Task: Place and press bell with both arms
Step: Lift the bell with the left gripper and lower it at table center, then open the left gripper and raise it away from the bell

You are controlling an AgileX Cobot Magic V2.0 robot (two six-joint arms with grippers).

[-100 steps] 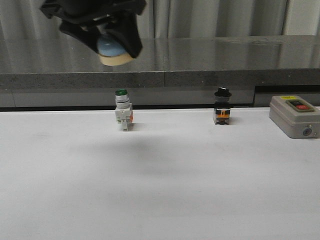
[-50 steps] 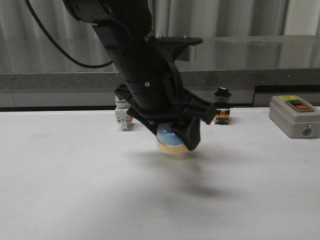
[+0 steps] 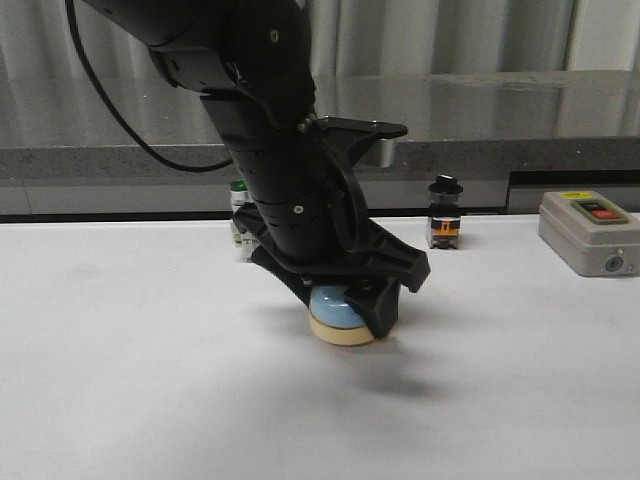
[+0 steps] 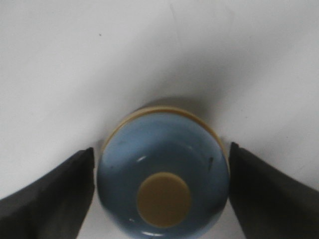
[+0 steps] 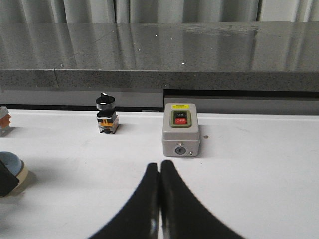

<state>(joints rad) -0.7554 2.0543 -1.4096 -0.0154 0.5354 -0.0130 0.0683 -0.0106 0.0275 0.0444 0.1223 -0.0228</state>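
We note left gripper (image 3: 345, 305) letting go of the bell (image 3: 340, 317) at the table (image 3: 120, 380); right gripper (image 5: 159, 199) fingers pressed together, holding nothing.

Only readable text is on the grey switch box (image 5: 181, 136) at the back of the white table (image 5: 259, 169). In the right wrist view its green button (image 5: 180, 114) reads "ON" and the red button (image 5: 180, 120) below it reads "OFF". Yellow label (image 5: 180, 106) above the buttons has dark print, too small to make out. The front view shows the same box (image 3: 588, 233), lettering there illegible. Black-knob selector switch (image 5: 106, 114) has orange marking on its body, no legible characters. Bell (image 4: 162, 172) carries no text or brand.
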